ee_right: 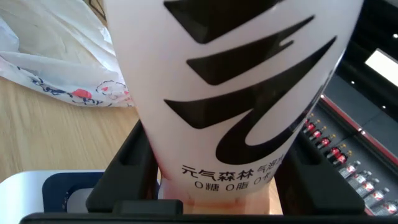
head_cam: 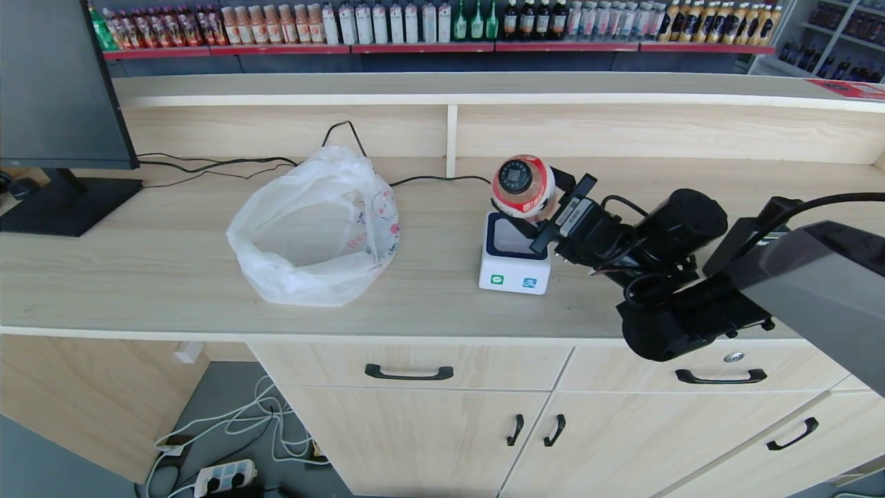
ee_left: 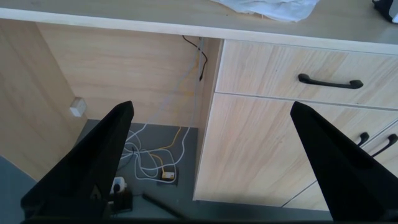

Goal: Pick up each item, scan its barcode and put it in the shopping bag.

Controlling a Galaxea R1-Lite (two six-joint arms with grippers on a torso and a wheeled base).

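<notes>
Pale wood counter (head_cam: 173, 263) with drawers (head_cam: 408, 366) — bottle shelves (head_cam: 429, 28) behind, seemingly grey floor (head_cam: 228, 394).

the bottle (ee_right: 242, 93) shows a pale pinkish-white body slashed with bold black brush strokes, and there's a red band around a dark cap. the scanner (head_cam: 513, 266) is white with a navy frame on top, one green icon and one blue on its front. the shopping bag (head_cam: 314, 228) is see-through white with red print. the counter (head_cam: 138, 277) is light wood grain, the drawer handles (head_cam: 408, 374) black, the right gripper (head_cam: 538, 211) black too.
</notes>
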